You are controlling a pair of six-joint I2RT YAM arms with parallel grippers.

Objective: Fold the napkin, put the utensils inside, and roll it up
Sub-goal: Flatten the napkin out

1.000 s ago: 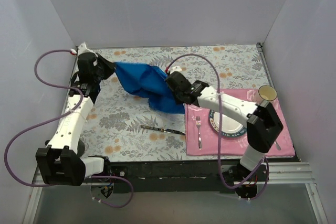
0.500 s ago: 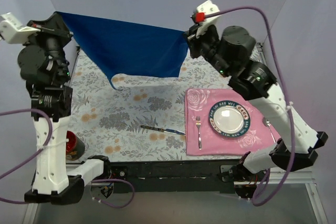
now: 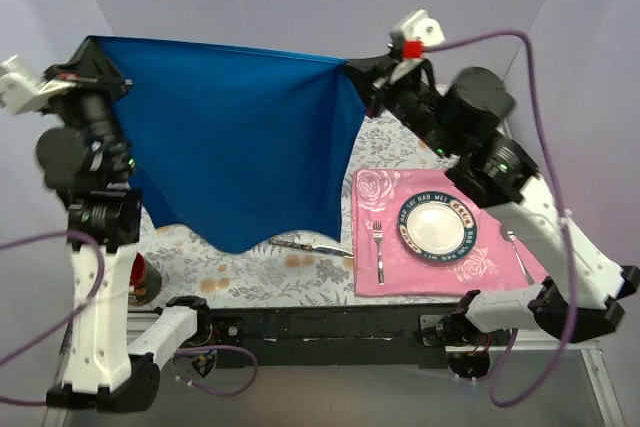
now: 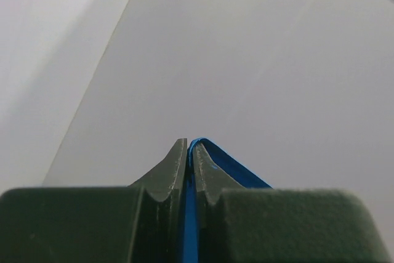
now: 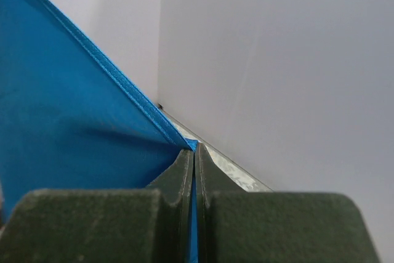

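Note:
The blue napkin (image 3: pixel 235 142) hangs spread out like a sheet, high above the floral table, stretched between both arms. My left gripper (image 3: pixel 97 52) is shut on its upper left corner, and blue cloth (image 4: pixel 229 165) shows between the jaws (image 4: pixel 188 146). My right gripper (image 3: pixel 362 71) is shut on the upper right corner (image 5: pixel 74 121), with the fingertips (image 5: pixel 194 149) pinching the hem. The silver knife (image 3: pixel 318 247) lies on the table below the napkin's lower edge, its left end just beside the cloth. A fork (image 3: pixel 378 248) lies on the pink mat.
The pink rose placemat (image 3: pixel 375 187) at the right carries a white plate (image 3: pixel 440 225), the fork and a spoon (image 3: pixel 520 252). A red container (image 3: pixel 148 279) stands by the left arm's base. Grey walls enclose the table on three sides.
The napkin has gone from a bunched heap on the table to a lifted sheet. It now hangs fuller and lower, its hem reaching the knife. Both grippers stay shut on the corners.

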